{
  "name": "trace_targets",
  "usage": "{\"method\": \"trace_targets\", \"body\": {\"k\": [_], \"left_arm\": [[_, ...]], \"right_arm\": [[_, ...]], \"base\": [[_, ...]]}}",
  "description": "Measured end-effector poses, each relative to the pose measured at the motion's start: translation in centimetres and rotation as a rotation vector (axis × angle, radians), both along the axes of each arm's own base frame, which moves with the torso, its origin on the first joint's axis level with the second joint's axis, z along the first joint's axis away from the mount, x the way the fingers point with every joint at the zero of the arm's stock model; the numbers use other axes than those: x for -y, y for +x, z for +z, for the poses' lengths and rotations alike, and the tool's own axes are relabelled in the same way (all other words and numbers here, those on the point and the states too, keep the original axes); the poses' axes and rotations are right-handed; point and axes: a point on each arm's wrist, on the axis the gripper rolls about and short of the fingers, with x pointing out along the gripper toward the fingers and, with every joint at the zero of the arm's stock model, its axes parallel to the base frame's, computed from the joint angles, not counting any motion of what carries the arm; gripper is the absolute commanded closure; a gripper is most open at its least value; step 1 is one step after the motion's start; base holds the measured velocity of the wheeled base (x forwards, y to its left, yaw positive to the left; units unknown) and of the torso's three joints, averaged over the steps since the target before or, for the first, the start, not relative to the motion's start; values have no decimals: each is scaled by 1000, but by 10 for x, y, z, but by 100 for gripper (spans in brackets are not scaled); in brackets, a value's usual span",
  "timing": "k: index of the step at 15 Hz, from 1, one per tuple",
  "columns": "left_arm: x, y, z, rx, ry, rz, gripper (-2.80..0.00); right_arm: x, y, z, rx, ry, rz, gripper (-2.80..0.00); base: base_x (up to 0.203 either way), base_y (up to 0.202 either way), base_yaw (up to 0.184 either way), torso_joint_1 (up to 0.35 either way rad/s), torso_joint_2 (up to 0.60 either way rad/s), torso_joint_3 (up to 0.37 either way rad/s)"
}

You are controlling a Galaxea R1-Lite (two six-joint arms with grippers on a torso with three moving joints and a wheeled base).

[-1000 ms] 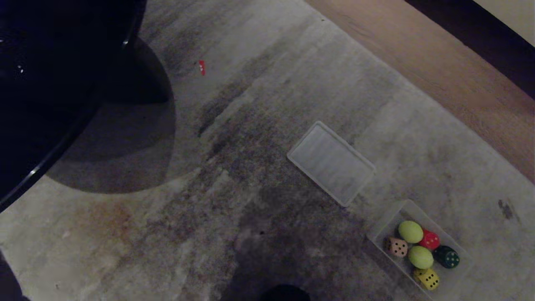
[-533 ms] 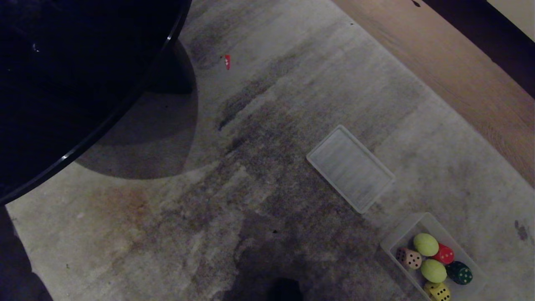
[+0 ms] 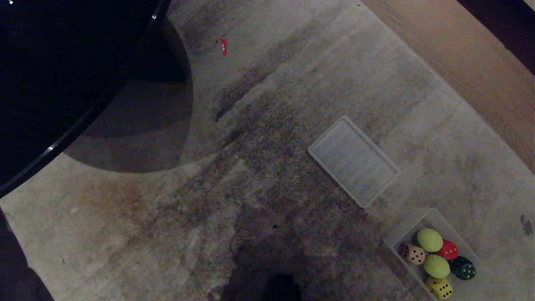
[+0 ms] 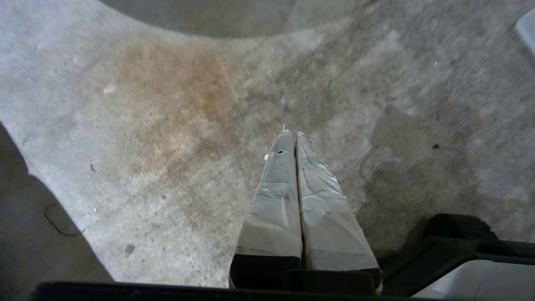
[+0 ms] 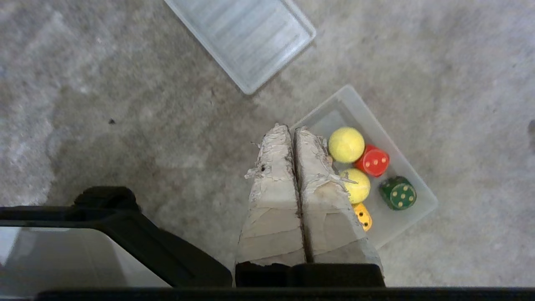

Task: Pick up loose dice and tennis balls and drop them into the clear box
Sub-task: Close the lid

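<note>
Head view shows the box (image 3: pixel 399 234) on the carpet (image 3: pixel 267 125) at lower right, with all six pieces already inside: two balls (image 3: pixel 429 239), the tan die (image 3: pixel 411 253), red die (image 3: pixel 449 250), green die (image 3: pixel 463 268) and yellow die (image 3: pixel 440 288). None lies loose on the carpet in view, so the collecting looks finished. The ribbed lid (image 3: pixel 354 161) lies flat just beside the box, apart from it, probably set aside so the opening stays clear for drops. A dark round table (image 3: pixel 62 75) fills the upper left. Neither arm shows in this view. In the right wrist view the right gripper (image 5: pixel 292 130) hangs above the box's near edge, its taped fingers (image 5: pixel 271 196) pressed together and empty, hiding the tan die. The left gripper (image 4: pixel 291 134) hangs over bare carpet, fingers likewise clenched on nothing. Both arms appear parked, judging by the empty closed jaws.
</note>
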Motion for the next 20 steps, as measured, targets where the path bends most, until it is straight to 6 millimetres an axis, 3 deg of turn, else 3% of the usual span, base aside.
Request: {"method": "trace_targets", "body": {"k": [14, 20], "left_arm": [[0, 0, 0, 0, 8, 0, 0], [0, 0, 0, 0, -7, 2, 0]], "right_arm": [[0, 0, 0, 0, -1, 0, 0], [0, 0, 0, 3, -15, 0, 0]], "base": [[0, 0, 0, 2, 3, -198], [0, 0, 0, 2, 2, -38]]}}
